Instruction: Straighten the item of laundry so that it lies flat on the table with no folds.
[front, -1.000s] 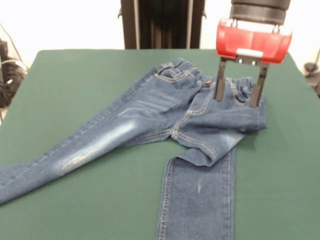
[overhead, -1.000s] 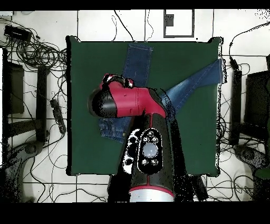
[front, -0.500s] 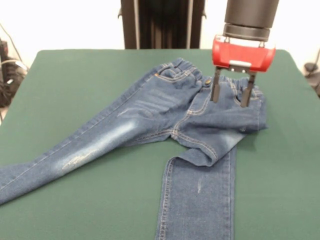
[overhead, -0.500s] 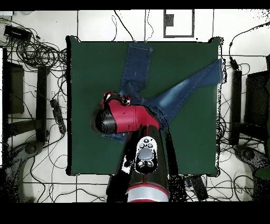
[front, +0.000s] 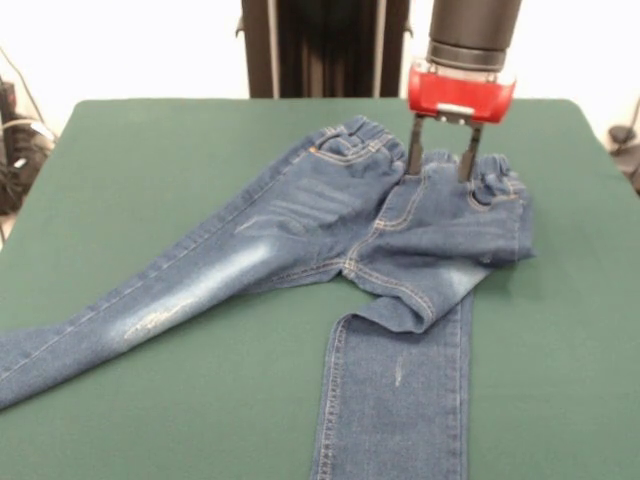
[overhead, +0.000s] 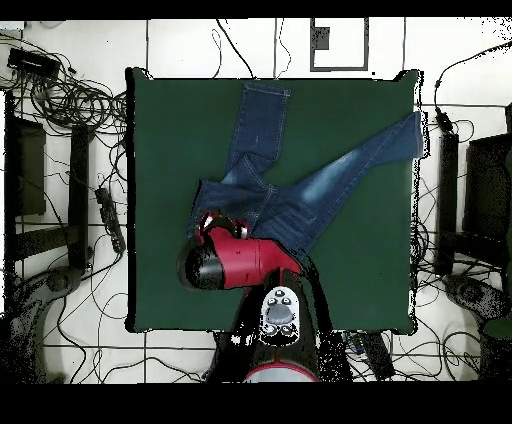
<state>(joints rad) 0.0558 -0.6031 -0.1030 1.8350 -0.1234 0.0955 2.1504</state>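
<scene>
Front view: jeans (front: 330, 250) lie on the green table (front: 140, 170), spread but not flat. Waistband sits toward 1 o'clock of the table centre, bunched and rumpled along its top edge. One leg runs out toward 8 o'clock, faded patch partway along, cuff reaching the picture's left edge. Other leg is folded at the crotch area: a fold of denim laps over at approx centre-right, and the leg then runs straight to 6 o'clock, off the bottom edge.

Pincer (front: 439, 163) hangs from the red wrist block at approx 1 o'clock, directly at the waistband. Its two dark fingers (front: 414, 158) point straight down, clearly spread w/ a gap between them, tips at the waistband cloth near the fly button; can't tell whether they touch it or press in. No cloth pinched between them, nothing held.

Overhead view: arm (overhead: 240, 262) covers the waistband end at approx 7 o'clock of the table centre. Jeans (overhead: 300, 190) fan out from there, one leg to 12 o'clock near the table's (overhead: 160, 150) far edge, the other to 2 o'clock, cuff at the table's right edge. Cables (overhead: 60, 100) and dark boxes lie on the tiled floor round the table.
</scene>
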